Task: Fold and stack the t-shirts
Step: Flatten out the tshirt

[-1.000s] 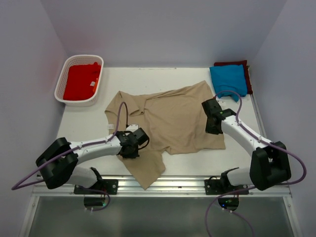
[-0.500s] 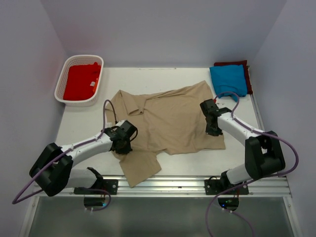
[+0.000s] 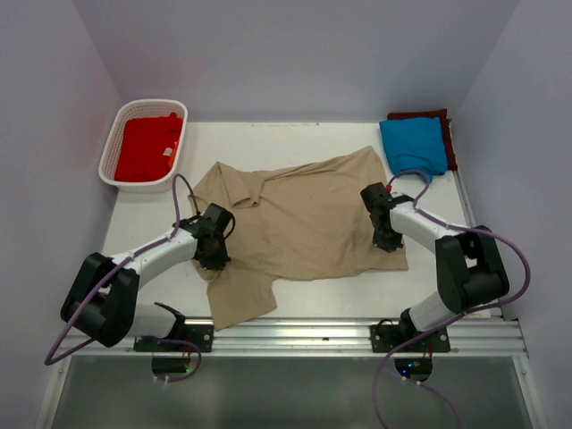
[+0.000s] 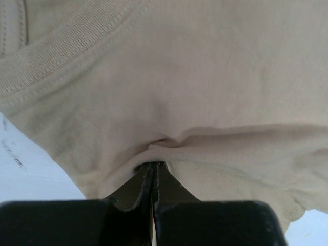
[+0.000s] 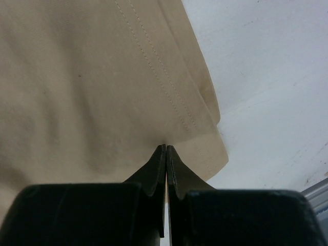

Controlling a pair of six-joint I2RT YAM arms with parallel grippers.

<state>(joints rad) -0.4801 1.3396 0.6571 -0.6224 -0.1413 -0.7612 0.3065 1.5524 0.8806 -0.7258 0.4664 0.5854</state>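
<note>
The tan t-shirt (image 3: 304,214) lies spread across the middle of the table, with one part hanging toward the near edge. My left gripper (image 3: 213,255) is shut on a fold of it at its left side, below the collar; in the left wrist view the cloth bunches at the closed fingertips (image 4: 154,165). My right gripper (image 3: 386,238) is shut on the shirt's right hem near its corner, seen in the right wrist view (image 5: 166,147). A folded blue t-shirt (image 3: 413,145) lies on a maroon one (image 3: 444,116) at the far right. A red t-shirt (image 3: 147,147) lies in the basket.
The white lattice basket (image 3: 114,134) stands at the far left corner. Bare white table (image 3: 268,143) shows behind the tan shirt and to its left. A metal rail (image 3: 295,331) runs along the near edge.
My left gripper has moved left and away from the near edge, dragging the shirt's near-left part with it. My right gripper has shifted slightly toward the near edge along the right hem.
</note>
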